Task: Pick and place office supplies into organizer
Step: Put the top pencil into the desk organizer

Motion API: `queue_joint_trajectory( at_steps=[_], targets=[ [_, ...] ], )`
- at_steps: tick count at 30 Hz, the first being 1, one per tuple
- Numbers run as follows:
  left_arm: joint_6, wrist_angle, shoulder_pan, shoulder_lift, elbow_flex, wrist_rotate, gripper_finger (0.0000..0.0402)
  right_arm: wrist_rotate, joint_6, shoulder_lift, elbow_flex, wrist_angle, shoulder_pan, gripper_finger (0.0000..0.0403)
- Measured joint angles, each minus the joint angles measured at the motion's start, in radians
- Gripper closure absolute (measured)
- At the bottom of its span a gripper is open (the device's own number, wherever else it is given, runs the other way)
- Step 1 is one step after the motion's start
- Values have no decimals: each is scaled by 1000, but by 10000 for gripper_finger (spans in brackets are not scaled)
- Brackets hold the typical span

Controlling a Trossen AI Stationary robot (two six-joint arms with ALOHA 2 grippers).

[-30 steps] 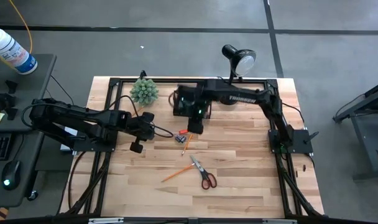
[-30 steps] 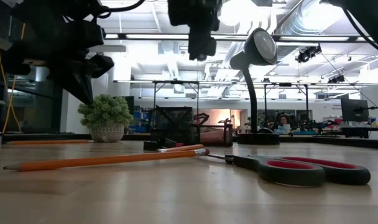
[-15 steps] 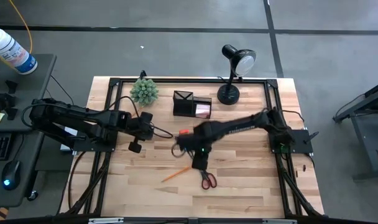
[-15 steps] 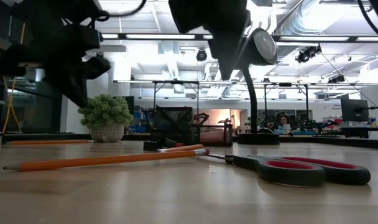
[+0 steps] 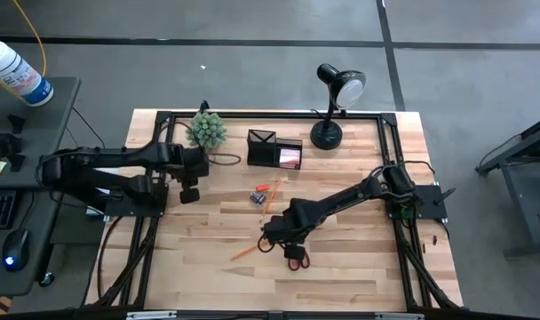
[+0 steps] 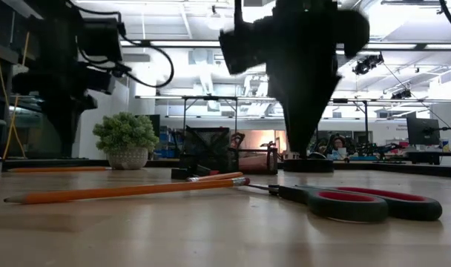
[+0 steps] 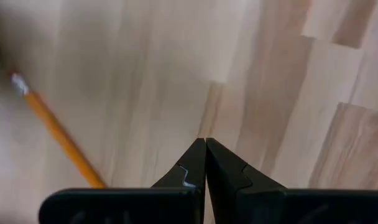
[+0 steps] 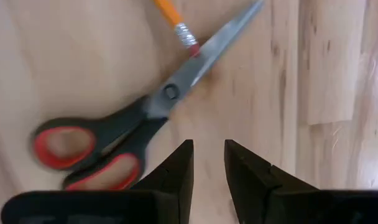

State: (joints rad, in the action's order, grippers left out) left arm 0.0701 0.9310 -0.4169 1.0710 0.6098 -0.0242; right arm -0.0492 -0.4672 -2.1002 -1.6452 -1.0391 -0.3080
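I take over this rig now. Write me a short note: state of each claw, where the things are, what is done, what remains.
Left claw: shut, empty, near the plant side of the table.
Right claw: open, empty, above the scissors.
Scissors and a pencil lie on the table, touching at the blade. Small bits lie loose mid-table.
Organizer at the back holds a pink pad.
Left: scissors, pencil, bits.

We see a wooden plank table bearing a potted spiky plant at eleven o'clock, a black organizer at twelve, a desk lamp at one, small orange and dark bits near centre, and red-handled scissors touching an orange pencil at six.
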Motion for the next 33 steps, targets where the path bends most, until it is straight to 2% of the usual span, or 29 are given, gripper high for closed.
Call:
queue_joint_trajectory(
  at_steps=[4, 7, 13, 20, 26, 33],
  targets=[
    [-29, 12, -82, -10, 0, 35, 401, -43, 28, 0, 74, 75, 2, 320],
    [-53, -41, -115, -30, 0, 57, 401, -90, 57, 0, 139, 148, 11, 320],
    [-109, -124, -126, -93, 0, 45, 401, -77, 27, 8, 254, 351, 49, 320],
    [-191, 58, -127, -97, 0, 5, 398, -112, -29, 4, 285, 510, 64, 320],
    [-241, 176, -127, -97, 0, -83, 343, -125, -13, 4, 285, 604, 66, 320],
    [-201, 137, -127, -96, 0, -103, 259, -125, -4, 3, 285, 610, 67, 320]
  ],
)
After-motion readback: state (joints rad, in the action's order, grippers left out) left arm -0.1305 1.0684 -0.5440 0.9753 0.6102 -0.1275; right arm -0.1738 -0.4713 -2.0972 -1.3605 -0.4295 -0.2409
